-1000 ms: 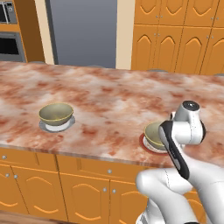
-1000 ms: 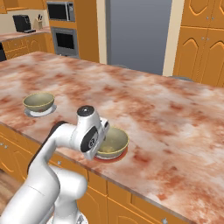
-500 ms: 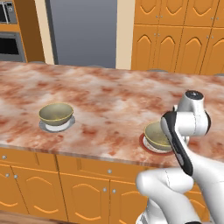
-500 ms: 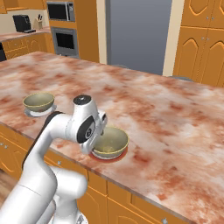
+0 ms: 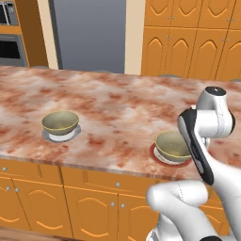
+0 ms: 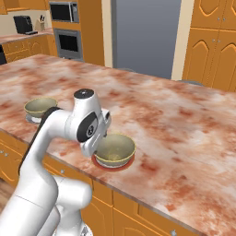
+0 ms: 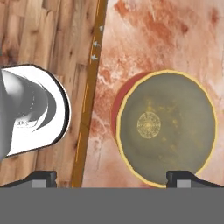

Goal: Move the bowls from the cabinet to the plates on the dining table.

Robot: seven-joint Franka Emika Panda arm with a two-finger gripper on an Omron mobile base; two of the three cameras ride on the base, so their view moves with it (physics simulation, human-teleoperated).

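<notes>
bowls: 2 olive-bronze round bowls, left (image 5: 60,123), right (image 5: 172,146)
plates: 2, grey-rimmed plate (image 5: 51,137), red-rimmed plate (image 5: 154,153)
gripper (image 7: 111,177): fully spread, empty

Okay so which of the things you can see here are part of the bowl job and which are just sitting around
Part of the job:
- bowl on the grey-rimmed plate
- second bowl on the red-rimmed plate
- dining table
- gripper, open above the second bowl

Just around:
- microwave
- wall oven
- coffee machine
- tall orange cupboards
</notes>
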